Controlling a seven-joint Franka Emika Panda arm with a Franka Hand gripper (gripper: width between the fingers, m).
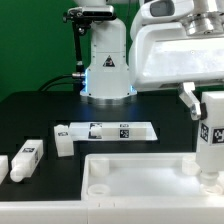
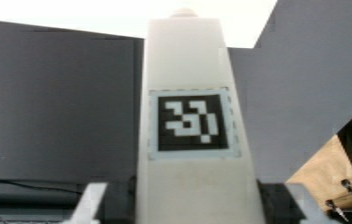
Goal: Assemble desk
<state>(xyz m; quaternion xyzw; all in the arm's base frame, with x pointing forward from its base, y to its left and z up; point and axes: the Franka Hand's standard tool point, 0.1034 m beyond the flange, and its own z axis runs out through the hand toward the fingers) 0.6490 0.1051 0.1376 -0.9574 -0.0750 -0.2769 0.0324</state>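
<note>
The desk's white rimmed tabletop (image 1: 140, 172) lies at the front of the table, with a round socket (image 1: 98, 186) showing near one corner. My gripper (image 1: 207, 108) is shut on a square white leg (image 1: 212, 140) and holds it upright at the tabletop's end on the exterior view's right. The frame edge cuts off the leg's right side. In the wrist view this leg (image 2: 191, 90) fills the middle, its black-and-white tag (image 2: 191, 124) facing the camera, with my gripper (image 2: 187, 206) closed round it and a finger (image 2: 95, 204) on each side.
The marker board (image 1: 108, 129) lies mid-table. Three loose white legs lie on the exterior view's left: one (image 1: 28, 156) beside another (image 1: 3, 163) at the edge, and a third (image 1: 62, 141) nearer the marker board. The white robot base (image 1: 108, 62) stands behind.
</note>
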